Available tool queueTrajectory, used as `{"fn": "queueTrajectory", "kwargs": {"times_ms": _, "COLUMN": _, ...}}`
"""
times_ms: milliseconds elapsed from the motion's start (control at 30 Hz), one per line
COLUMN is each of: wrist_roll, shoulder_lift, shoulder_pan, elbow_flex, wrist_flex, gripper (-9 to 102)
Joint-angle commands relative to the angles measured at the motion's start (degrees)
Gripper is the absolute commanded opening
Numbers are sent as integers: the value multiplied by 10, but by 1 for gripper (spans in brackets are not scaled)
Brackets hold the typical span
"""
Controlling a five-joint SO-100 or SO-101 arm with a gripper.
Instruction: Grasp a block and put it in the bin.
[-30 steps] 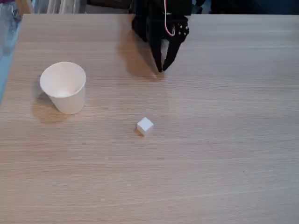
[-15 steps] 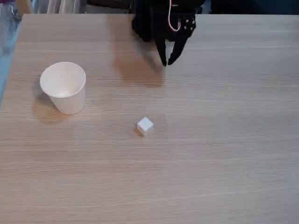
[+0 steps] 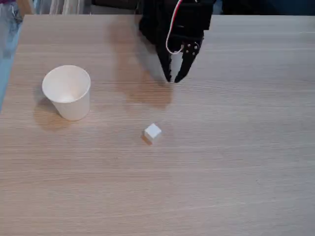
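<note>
1. The nearest stretch of the wood-grain surface [image 3: 206,196] is bare in the fixed view and looks the same as half a second ago.
2. The block [image 3: 153,132], a tiny white cube, rests on the surface near the middle of the view, one corner turned toward the camera. It has not moved since the earlier pictures.
3. The bin [image 3: 68,92], a white paper cup, stands upright to the left of the block and well apart from it, mouth open upward, also unmoved. Its inside looks plain white; the bottom is hard to make out.
4. The tool [image 3: 173,79] hangs beyond the block, fingertips pointing down, well short of the cube. Its two dark fingers are parted a little, with a narrow gap near the tips, and hold nothing. Against half a second ago it sits lower in the view, closer to the block, and its shadow [image 3: 150,96] on the surface has slid nearer too.
5. The black arm [image 3: 177,19] above the tool is cut off by the top edge; a white cable loops across it. Whether the fingertips touch the surface cannot be told.
</note>
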Motion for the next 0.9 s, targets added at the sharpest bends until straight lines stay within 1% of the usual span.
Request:
{"fn": "queueTrajectory", "kwargs": {"times_ms": 0, "wrist_roll": 8, "shoulder_lift": -9, "shoulder_pan": 15, "elbow_flex": -26, "wrist_flex": -19, "gripper": 17}}
{"fn": "queueTrajectory", "kwargs": {"times_ms": 167, "wrist_roll": 10, "shoulder_lift": -28, "shoulder_pan": 29, "elbow_flex": -37, "wrist_flex": -38, "gripper": 20}}
{"fn": "queueTrajectory", "kwargs": {"times_ms": 500, "wrist_roll": 32, "shoulder_lift": -86, "shoulder_pan": 28, "elbow_flex": -62, "wrist_flex": -86, "gripper": 28}}
{"fn": "queueTrajectory", "kwargs": {"times_ms": 767, "wrist_roll": 27, "shoulder_lift": -127, "shoulder_pan": 28, "elbow_flex": -91, "wrist_flex": -113, "gripper": 29}}
{"fn": "queueTrajectory", "kwargs": {"times_ms": 867, "wrist_roll": 10, "shoulder_lift": -140, "shoulder_pan": 33, "elbow_flex": -94, "wrist_flex": -134, "gripper": 30}}
